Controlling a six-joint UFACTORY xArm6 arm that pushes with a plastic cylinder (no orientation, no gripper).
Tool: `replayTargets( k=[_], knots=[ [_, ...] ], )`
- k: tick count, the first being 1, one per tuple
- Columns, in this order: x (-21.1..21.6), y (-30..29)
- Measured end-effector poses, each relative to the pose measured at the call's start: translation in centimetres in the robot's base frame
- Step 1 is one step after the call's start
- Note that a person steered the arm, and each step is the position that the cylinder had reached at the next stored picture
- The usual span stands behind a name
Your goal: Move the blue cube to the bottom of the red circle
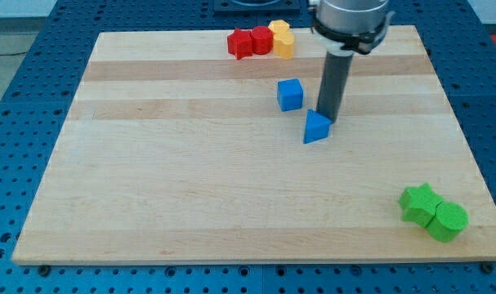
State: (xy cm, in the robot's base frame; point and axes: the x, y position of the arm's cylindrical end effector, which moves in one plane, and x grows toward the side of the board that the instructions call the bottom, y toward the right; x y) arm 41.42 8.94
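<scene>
The blue cube (290, 95) sits on the wooden board in the upper middle of the view. The red circle (261, 40) is near the view's top edge, between a red star (240, 43) on its left and yellow blocks on its right. My tip (328, 119) is at the end of the dark rod, right of and a little below the blue cube, touching the upper right side of a blue triangle (316, 127). The cube lies below and slightly right of the red circle, well apart from it.
A yellow block (279, 31) and a yellow block (284, 46) stand right of the red circle. A green star (418, 202) and a green circle (448, 220) sit at the view's bottom right. The board (190, 180) lies on a blue perforated table.
</scene>
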Motion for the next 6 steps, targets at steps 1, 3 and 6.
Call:
replayTargets(
  k=[1,3,6],
  knots=[
    [-1.3,-3.0],
    [-6.4,-3.7],
    [-11.9,-5.3]
  ],
)
